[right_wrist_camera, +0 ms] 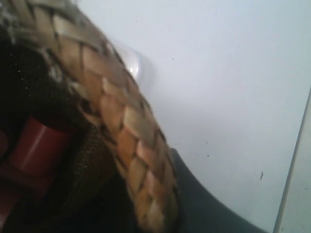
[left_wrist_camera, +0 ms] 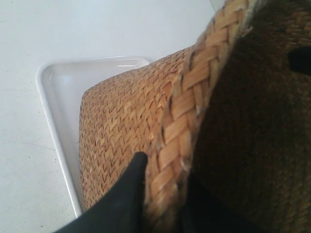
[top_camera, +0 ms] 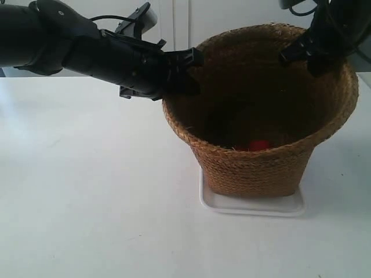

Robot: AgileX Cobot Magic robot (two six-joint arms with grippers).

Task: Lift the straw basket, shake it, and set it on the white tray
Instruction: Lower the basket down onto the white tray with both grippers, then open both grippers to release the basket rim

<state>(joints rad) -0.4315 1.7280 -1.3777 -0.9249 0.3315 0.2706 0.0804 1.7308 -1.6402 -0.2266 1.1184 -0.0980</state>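
Note:
The straw basket stands upright with its base inside the white tray. The arm at the exterior view's left has its gripper on the near-left rim, and the arm at the exterior view's right has its gripper on the far-right rim. In the left wrist view my left gripper is shut on the braided rim, one black finger outside the wall and one inside. My right gripper pinches the rim the same way. The tray shows beside the basket's base.
A red object lies on the basket's dark bottom, and the right wrist view shows the red object as a cylinder-like shape. The white tabletop spreads to the left and in front of the tray.

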